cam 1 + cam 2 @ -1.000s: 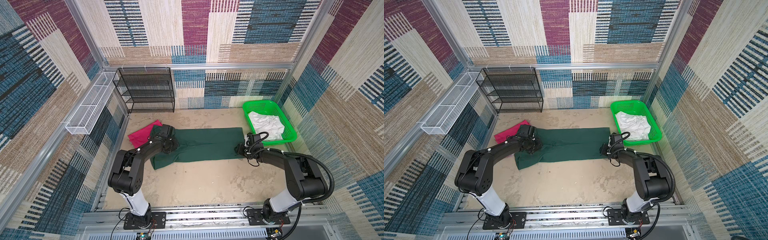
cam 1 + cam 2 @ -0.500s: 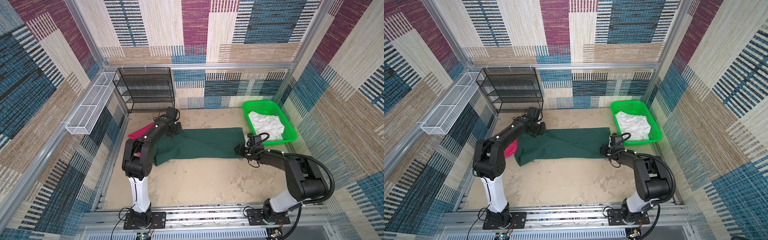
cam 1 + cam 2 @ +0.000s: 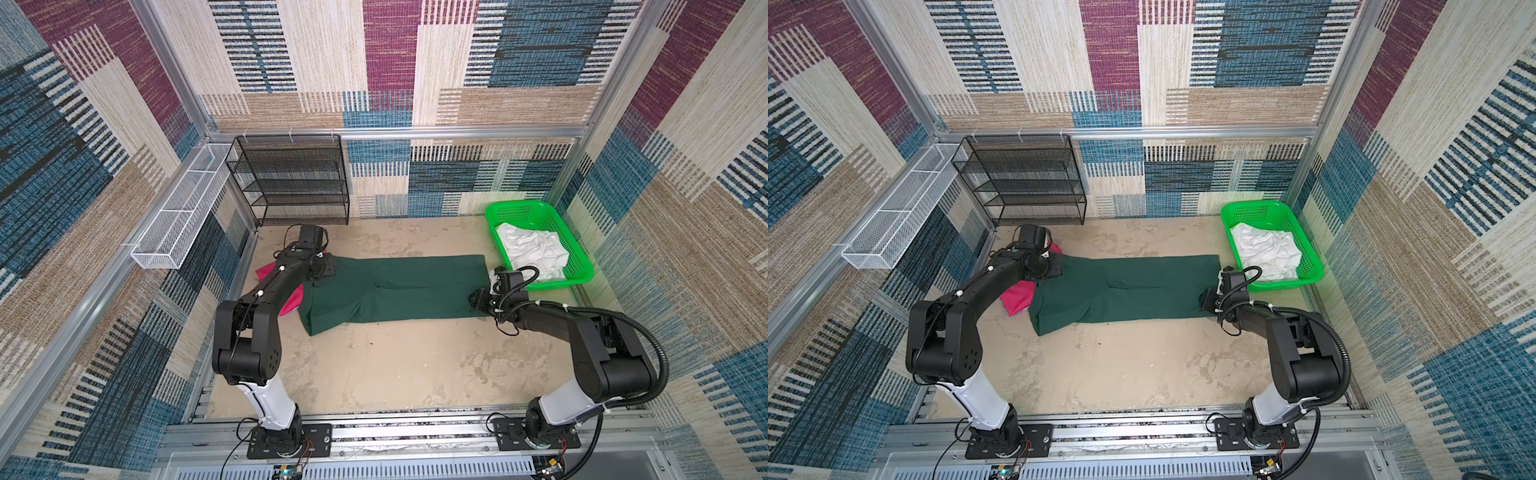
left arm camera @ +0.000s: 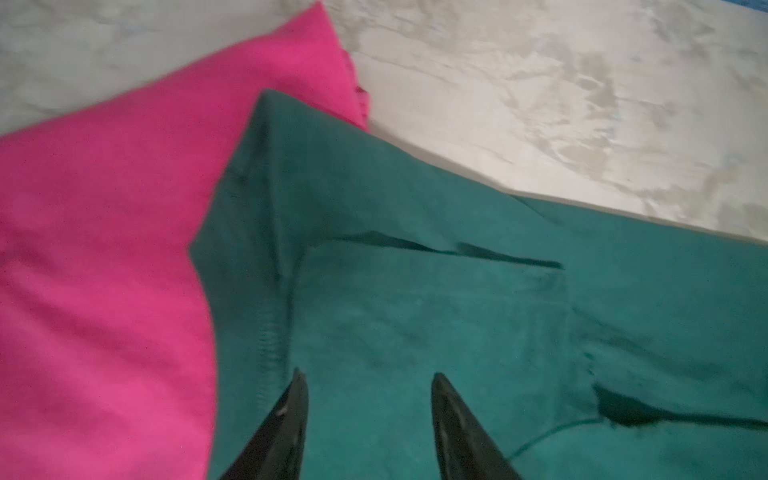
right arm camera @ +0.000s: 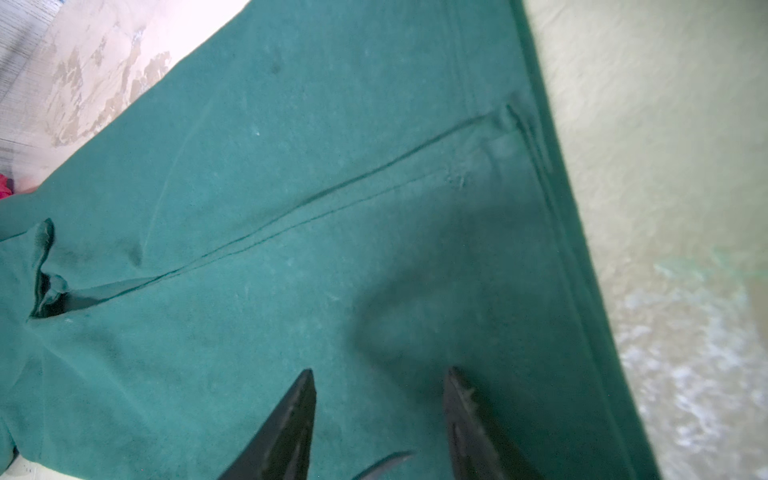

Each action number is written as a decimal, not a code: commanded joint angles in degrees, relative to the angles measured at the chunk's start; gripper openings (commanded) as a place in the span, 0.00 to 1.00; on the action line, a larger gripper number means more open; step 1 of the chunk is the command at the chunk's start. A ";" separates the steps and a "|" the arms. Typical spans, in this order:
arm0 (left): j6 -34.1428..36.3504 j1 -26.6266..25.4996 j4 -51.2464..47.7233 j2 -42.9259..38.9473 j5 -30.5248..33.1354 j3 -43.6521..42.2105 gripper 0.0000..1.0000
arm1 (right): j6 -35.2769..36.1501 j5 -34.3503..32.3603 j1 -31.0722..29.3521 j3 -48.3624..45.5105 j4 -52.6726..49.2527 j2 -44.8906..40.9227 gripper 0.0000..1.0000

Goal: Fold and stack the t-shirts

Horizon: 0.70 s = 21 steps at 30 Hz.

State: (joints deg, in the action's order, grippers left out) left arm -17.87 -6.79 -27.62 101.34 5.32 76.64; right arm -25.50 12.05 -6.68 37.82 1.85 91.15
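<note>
Left tool [image 4: 365,376]: fingers parted, nothing between them, poised over the left end of the dark green t-shirt [image 3: 399,291]. Right tool [image 5: 379,372]: likewise parted and empty, over the same shirt's opposite end. Dark green t-shirt: folded into a long band, flat across the tabletop [image 3: 395,374]. Magenta-pink t-shirt [image 4: 104,249]: at the left end, partly beneath the green one. Green lattice basket [image 3: 575,253]: far right, holding white cloth [image 3: 532,249]

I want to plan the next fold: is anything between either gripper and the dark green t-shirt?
Nothing visible. The left gripper is open over the end of the dark green t-shirt beside the pink t-shirt; the right gripper is open over its opposite end.
</note>
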 commanded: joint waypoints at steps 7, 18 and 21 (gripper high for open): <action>2.29 1.42 -3.08 6.46 2.59 7.03 0.46 | -0.31 0.56 -0.09 -1.73 -9.58 0.69 0.52; 2.83 2.29 -4.50 11.62 1.50 10.82 0.36 | -0.19 0.63 -0.09 -1.61 -9.73 0.82 0.52; 2.88 2.30 -4.33 12.24 1.09 11.16 0.32 | -0.11 0.52 -0.09 -1.63 -9.84 0.75 0.52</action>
State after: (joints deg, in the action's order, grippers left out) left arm -16.29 -4.62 -31.22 113.16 7.11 86.91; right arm -25.28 12.36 -6.68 36.99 3.16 91.02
